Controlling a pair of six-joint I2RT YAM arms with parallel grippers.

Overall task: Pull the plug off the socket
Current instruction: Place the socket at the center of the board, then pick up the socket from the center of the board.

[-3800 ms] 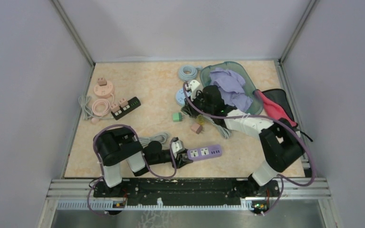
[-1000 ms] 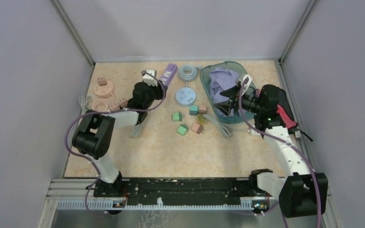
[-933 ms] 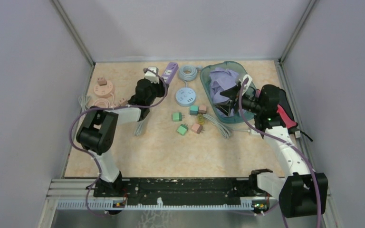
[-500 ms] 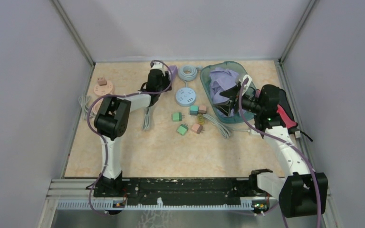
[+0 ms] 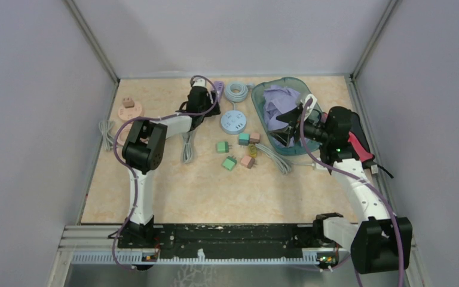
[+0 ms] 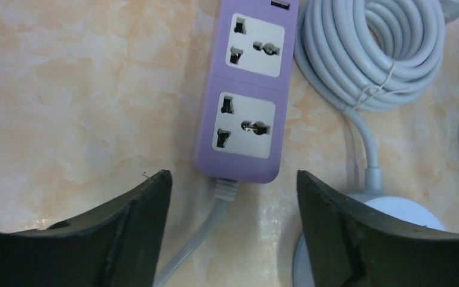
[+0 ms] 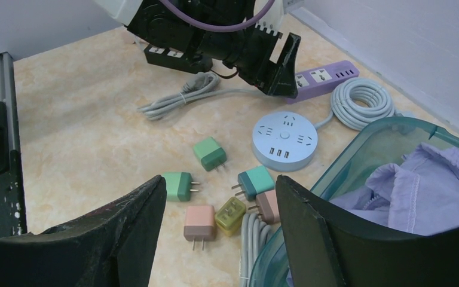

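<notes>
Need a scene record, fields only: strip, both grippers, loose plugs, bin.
strip: purple, flat on table, both visible sockets empty
left gripper: open, fingers flank strip's cord end, gripping nothing
right gripper: open, empty
plugs: six, loose on table
bin: teal, purple cloth inside

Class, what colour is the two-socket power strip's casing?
Purple power strip, white socket faces; clearest in the left wrist view.

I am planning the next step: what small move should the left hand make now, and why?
Probably lift clear of the purple power strip: the left hand is open just above it, holding nothing, and both its outlets show no plug.
</notes>
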